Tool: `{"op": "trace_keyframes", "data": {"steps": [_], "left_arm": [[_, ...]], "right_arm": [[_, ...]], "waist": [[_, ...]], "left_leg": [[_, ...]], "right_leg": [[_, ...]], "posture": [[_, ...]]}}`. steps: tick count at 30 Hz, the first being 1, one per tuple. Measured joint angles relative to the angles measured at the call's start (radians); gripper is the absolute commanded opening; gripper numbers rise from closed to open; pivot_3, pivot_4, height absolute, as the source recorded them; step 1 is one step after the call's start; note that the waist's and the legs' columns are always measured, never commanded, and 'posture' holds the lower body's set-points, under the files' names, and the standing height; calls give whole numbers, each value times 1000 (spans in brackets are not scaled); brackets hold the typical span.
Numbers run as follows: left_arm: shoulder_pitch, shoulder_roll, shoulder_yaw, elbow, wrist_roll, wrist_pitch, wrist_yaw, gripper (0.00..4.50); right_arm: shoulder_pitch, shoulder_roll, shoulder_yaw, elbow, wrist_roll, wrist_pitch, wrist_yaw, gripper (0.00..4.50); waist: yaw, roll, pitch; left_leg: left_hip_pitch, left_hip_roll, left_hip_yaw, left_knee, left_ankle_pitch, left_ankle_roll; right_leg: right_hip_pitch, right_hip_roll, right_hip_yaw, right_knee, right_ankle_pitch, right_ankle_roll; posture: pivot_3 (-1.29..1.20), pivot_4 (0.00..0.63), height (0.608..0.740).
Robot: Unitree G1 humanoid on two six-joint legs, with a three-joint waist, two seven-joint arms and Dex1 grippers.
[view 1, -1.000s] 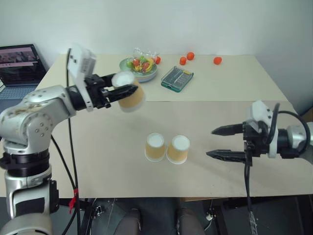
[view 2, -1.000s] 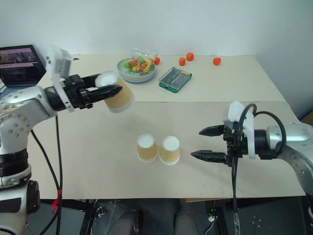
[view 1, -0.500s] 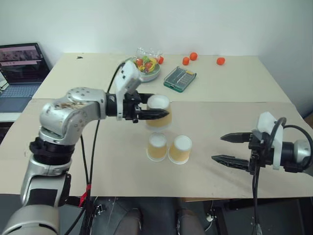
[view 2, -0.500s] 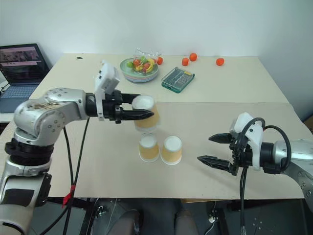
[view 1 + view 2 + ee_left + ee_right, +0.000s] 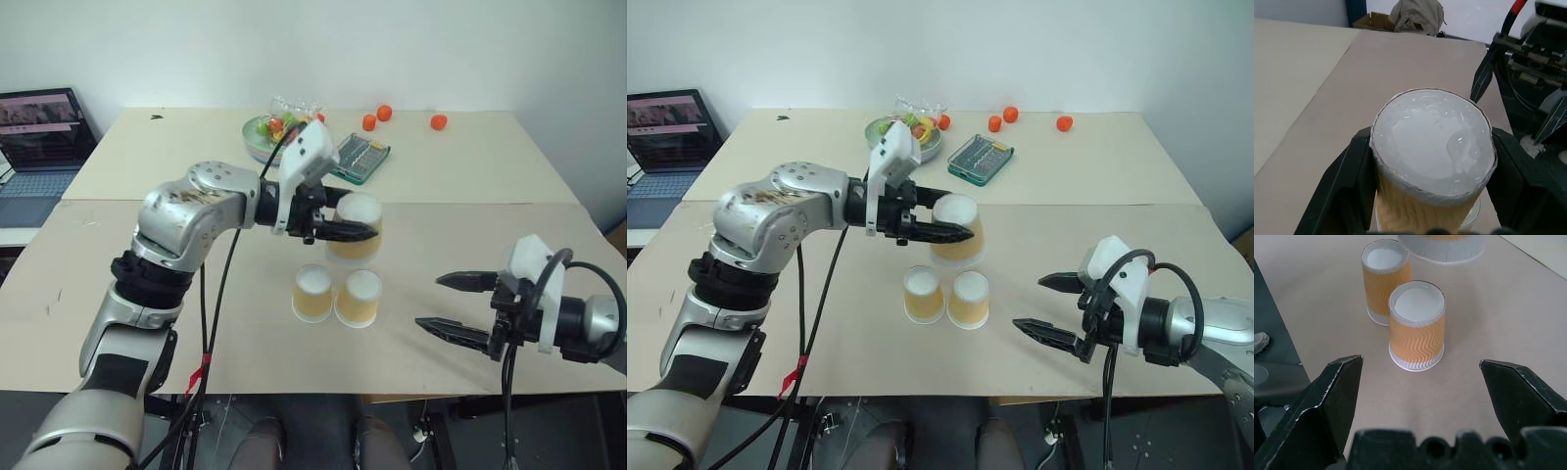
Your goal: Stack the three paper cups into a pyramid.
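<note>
1. Left gripper (image 5: 355,233) is clamped on one of the three paper cups, the held cup (image 5: 357,227), its two black fingers pressed against the cup's opposite sides. The cup is upside down, white base facing up.
2. Its arm reaches in from the left with the elbow bent, the forearm running across the table (image 5: 509,176) and the fingers pointing to the right and slightly downward.
3. Held cup hangs in the air just behind and above the two cups standing on the table, apart from both.
4. Those two, the left standing cup (image 5: 313,292) and the right standing cup (image 5: 360,298), sit upside down side by side near the table's front edge, close together; whether they touch I cannot tell.
5. Right gripper (image 5: 453,305) hovers well to the right of the pair, fingers spread wide with nothing between them, pointing left toward the cups.
6. Farther back sit a bowl of fruit (image 5: 263,131), a green tray (image 5: 359,157) and three small orange fruits (image 5: 384,114).
7. At the far left stands an open laptop (image 5: 39,137).
</note>
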Motion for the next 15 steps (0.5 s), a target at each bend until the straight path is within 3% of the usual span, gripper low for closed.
{"op": "trace_keyframes", "data": {"steps": [15], "left_arm": [[15,51,-8,-69,-5,42,-123,2546]], "right_arm": [[-25,-11,10,-3,45,18,-70,4500]], "waist": [[-3,0,0]], "left_leg": [[0,0,0,0,0,0]], "right_leg": [[0,0,0,0,0,0]], "posture": [[0,150,740]]}}
